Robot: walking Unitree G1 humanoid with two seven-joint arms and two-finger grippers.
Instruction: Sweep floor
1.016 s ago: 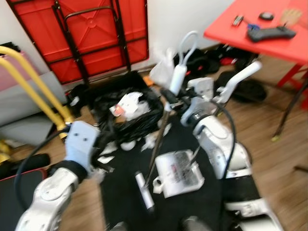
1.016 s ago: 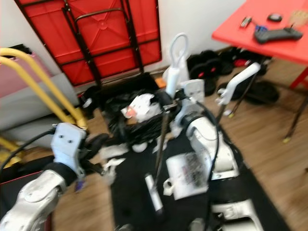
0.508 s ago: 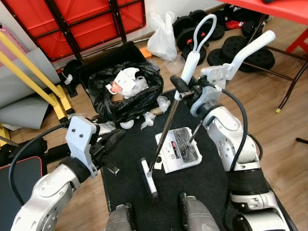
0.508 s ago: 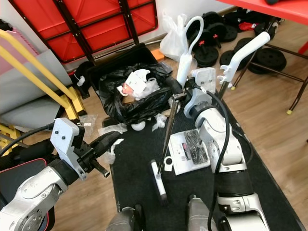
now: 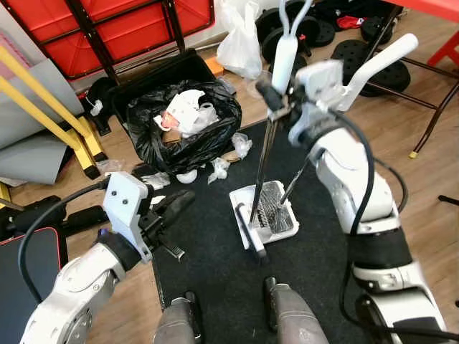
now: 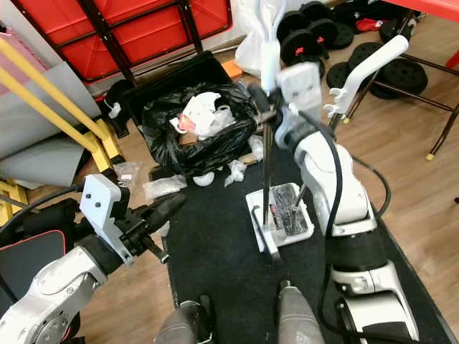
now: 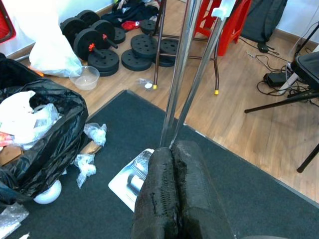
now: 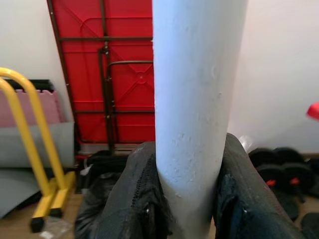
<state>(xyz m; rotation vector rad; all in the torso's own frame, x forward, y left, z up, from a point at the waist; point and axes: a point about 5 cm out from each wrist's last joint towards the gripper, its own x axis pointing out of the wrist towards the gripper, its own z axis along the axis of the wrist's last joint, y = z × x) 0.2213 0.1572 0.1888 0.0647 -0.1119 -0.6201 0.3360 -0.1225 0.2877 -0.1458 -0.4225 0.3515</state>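
My right gripper (image 5: 270,97) is shut on the broom's white grip (image 8: 197,99), its black fingers (image 8: 137,199) on both sides of it. The broom's metal shaft (image 5: 266,168) stands nearly upright. Its head (image 5: 249,231) rests on the black mat (image 5: 208,279), touching the white dustpan (image 5: 276,217). The dustpan's long handle (image 5: 376,61) leans up past my right arm. Crumpled paper scraps (image 5: 217,170) and a white ball (image 5: 185,176) lie beside the black-bagged bin (image 5: 183,129). My left gripper (image 5: 179,203) hovers low over the mat's left edge, shut and empty, with fingers (image 7: 164,189) pressed together.
Weight plates (image 5: 358,54) and a white plastic bag (image 5: 240,46) lie behind the mat. A red folded table (image 5: 129,29) leans on the wall, and a yellow frame (image 5: 50,115) stands at the left. A black leg (image 5: 430,122) stands on the wood floor at the right. My feet (image 5: 287,322) are on the mat.
The camera has tilted down. The broom has swung upright and its head has slid right, up against the dustpan. My left gripper has stayed shut near the mat's left edge.
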